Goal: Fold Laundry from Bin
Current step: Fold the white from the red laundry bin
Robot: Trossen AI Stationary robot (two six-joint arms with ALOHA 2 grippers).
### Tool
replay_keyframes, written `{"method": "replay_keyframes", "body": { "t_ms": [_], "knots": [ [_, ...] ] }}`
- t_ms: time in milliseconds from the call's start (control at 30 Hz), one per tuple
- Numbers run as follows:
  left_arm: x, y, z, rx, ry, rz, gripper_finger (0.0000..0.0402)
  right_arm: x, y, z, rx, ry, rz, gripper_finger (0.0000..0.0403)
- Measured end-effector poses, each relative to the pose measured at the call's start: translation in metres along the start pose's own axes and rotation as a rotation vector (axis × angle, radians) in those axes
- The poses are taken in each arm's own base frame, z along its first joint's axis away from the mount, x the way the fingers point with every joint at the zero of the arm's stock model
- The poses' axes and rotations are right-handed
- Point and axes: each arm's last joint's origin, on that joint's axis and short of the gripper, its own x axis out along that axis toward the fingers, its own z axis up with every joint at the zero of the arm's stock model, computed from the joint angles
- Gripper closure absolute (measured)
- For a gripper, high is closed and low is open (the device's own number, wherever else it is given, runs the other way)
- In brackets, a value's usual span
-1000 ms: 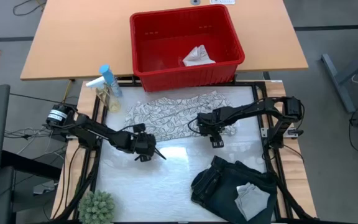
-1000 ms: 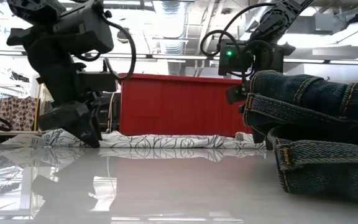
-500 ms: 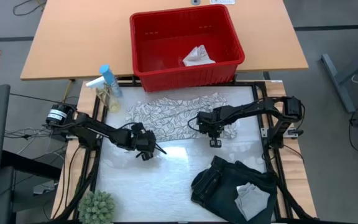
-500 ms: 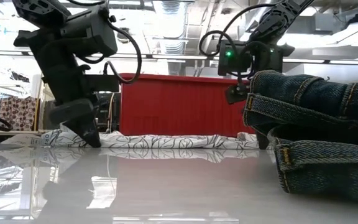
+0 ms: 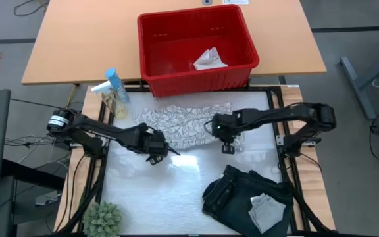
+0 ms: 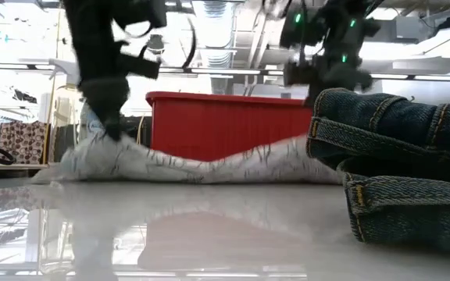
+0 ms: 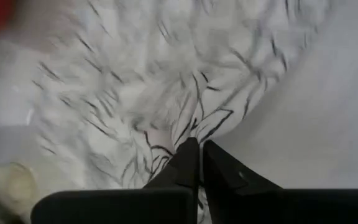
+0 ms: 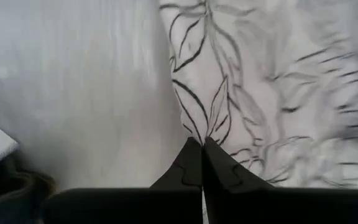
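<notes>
Both arms are on the leaf-print cloth (image 5: 184,122), which lies spread on the white table top (image 5: 176,191) just in front of the red bin (image 5: 196,45). L gripper (image 5: 155,150) is clenched on the cloth's near left corner; the wrist cam shows its fingers (image 7: 188,163) pinched together w/ leaf fabric (image 7: 166,93) caught at the tips. R gripper (image 5: 227,139) is clenched on the near right edge of the same cloth; wrist cam shows its fingers (image 8: 194,163) pressed tight w/ patterned fabric (image 8: 253,93) between them.

Low cam: the cloth (image 6: 201,165) is pulled up into peaks at both ends, under the L gripper (image 6: 112,129) and by the R gripper (image 6: 326,74), and sags in the middle, w/ the bin (image 6: 225,125) behind it.

Bin sits on the tan table (image 5: 77,39) beyond the white one. Inside it, a small whitish cloth (image 5: 209,59) is crumpled near the front right.

Dark jeans-type garment (image 5: 242,194) is bunched at the near right of the white table, apart from the leaf cloth, w/ a small grey cloth (image 5: 267,209) on top. In the low cam the denim (image 6: 397,172) fills the right side.

Other stuff: spray bottle (image 5: 112,85) just left of the bin corner, small green plant (image 5: 102,218) at the near left edge.
</notes>
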Motion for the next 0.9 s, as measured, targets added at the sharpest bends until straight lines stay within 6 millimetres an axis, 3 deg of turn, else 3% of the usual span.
{"method": "replay_keyframes", "body": {
  "t_ms": [367,600,767,900],
  "knots": [
    [-0.104,0.031,0.044,0.028,-0.080,0.127,0.0401,-0.091,-0.003,-0.024,0.130,-0.112,-0.096,0.0385],
    [-0.174,0.059,0.056,0.001,-0.229,0.175,0.0401,-0.149,-0.003,-0.029,0.179,-0.308,-0.110,0.0385],
    [-0.197,0.070,0.062,0.011,-0.311,0.165,0.0401,-0.171,-0.004,-0.032,0.155,-0.321,-0.109,0.0385],
    [-0.190,0.078,0.066,0.065,-0.287,0.222,0.0401,-0.165,-0.012,-0.037,0.115,-0.209,-0.157,0.0385]
  ]
}}
